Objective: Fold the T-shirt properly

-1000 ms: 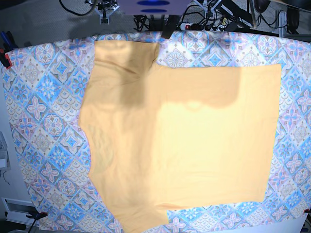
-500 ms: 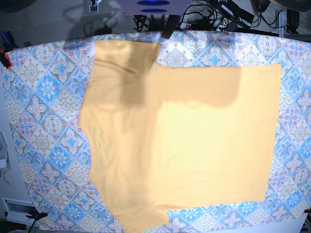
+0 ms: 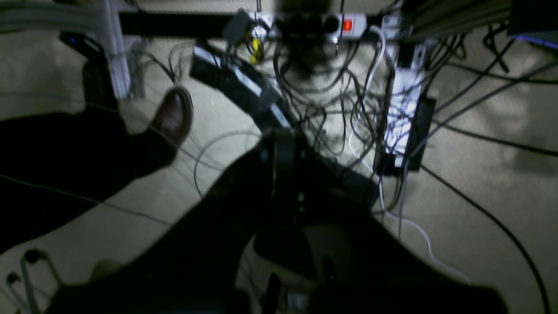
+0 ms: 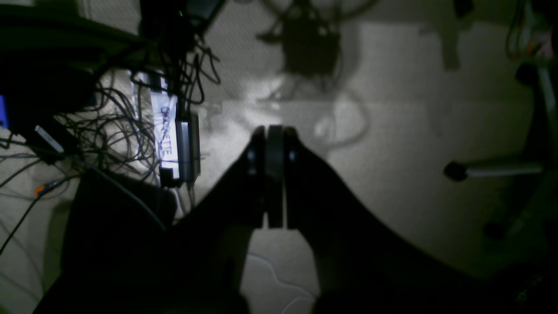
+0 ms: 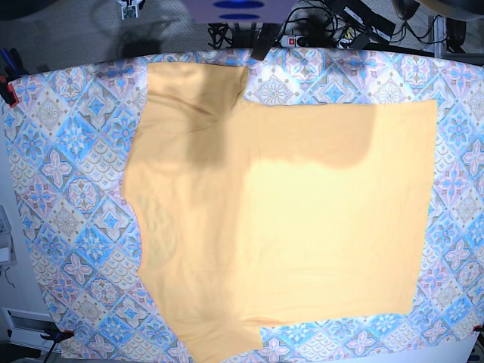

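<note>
The yellow-orange T-shirt lies spread flat on the blue-and-pink patterned tablecloth. Its sleeves point to the top and bottom at the left, and its hem runs along the right. A shadow darkens the shirt's upper part. Neither gripper is over the shirt. In the left wrist view, my left gripper is shut on nothing and hangs above a floor full of cables. In the right wrist view, my right gripper is also shut and empty, over bare floor. The T-shirt does not show in either wrist view.
Tangled cables and a power strip lie on the floor behind the table. A brown shoe shows at the left and a chair leg at the right. Red clamps hold the tablecloth's edge.
A small piece of arm hardware at the base view's top edge has slid leftward. The T-shirt has not moved.
</note>
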